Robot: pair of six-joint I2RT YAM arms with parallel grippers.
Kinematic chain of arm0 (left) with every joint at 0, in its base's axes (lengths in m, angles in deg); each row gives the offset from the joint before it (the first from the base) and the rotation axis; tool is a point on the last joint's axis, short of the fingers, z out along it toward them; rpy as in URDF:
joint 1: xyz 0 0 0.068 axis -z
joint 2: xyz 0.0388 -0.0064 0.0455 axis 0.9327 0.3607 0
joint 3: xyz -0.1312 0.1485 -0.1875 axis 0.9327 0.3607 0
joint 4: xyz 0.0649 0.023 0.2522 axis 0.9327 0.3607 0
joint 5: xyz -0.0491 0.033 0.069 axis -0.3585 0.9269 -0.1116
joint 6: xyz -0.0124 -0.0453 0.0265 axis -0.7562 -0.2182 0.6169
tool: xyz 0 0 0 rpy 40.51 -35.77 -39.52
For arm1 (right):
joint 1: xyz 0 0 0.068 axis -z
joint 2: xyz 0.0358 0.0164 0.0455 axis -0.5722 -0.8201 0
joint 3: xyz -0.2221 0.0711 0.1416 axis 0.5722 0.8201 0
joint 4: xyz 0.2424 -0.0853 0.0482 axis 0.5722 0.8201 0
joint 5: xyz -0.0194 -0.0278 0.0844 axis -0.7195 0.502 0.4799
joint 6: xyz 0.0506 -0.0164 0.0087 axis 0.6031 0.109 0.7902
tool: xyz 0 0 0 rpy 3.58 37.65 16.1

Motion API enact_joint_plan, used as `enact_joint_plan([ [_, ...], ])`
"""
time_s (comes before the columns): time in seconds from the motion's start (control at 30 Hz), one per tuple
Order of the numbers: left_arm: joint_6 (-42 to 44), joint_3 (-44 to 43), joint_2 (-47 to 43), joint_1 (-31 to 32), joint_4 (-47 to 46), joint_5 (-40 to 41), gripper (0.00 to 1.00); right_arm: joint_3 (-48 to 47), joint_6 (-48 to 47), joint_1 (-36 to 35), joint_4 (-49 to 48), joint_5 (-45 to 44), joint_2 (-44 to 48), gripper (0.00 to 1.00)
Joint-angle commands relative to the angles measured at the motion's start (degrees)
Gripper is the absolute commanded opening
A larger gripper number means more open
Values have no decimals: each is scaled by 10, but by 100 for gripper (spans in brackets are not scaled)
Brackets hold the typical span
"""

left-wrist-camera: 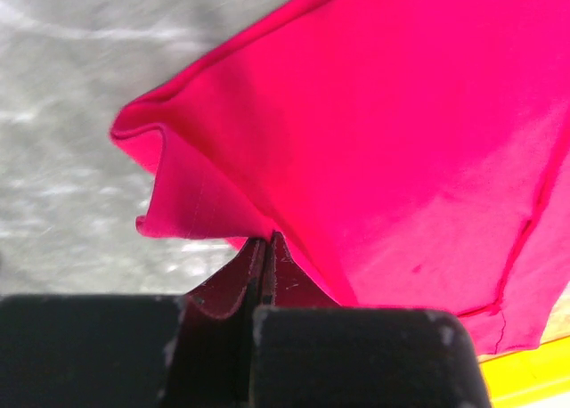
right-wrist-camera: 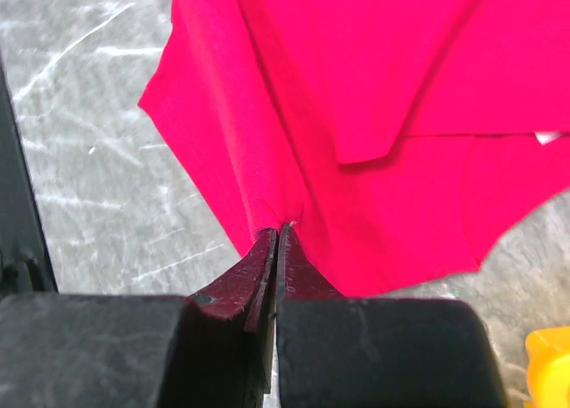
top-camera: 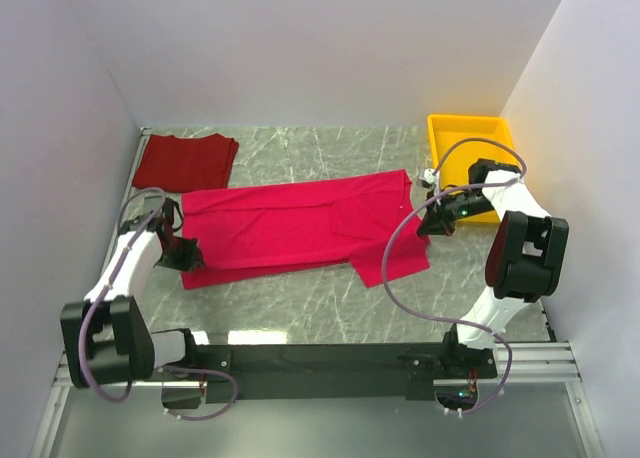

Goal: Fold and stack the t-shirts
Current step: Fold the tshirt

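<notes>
The left gripper [left-wrist-camera: 265, 246] is closed tight on the near-left corner of the crimson-pink t-shirt [top-camera: 290, 228]. The right gripper [right-wrist-camera: 278, 237] is clamped on the shirt's right end. The shirt lies spread across the middle of the table [top-camera: 330, 313]. The folded brick red t-shirt [top-camera: 185, 161] rests at far left.

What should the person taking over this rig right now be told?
Left gripper: shut, pinching the left end of the pink t-shirt.
Right gripper: shut, pinching the same shirt's right end, near the yellow tray.
Things: the pink t-shirt lies stretched across the middle of the table, with one flap pointing toward the arms. The brick-red t-shirt sits in the far left corner.
Done: the brick-red t-shirt looks folded.
Left: finish folding the pink t-shirt, then stack the two.
</notes>
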Motion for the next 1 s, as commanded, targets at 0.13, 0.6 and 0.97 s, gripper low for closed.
enact_joint_plan([
  [0.13, 68, -70, 91, -2, -65, -7, 0, 14, 150, 8, -120, -8, 12, 0],
  [0.6, 116, -149, 184, -2, -79, -14, 0, 48, 209, 18, -173, -49, 16, 0],
  [0.97, 123, -167, 220, 1, -92, -20, 0, 58, 250, 19, -207, -60, 19, 0],
])
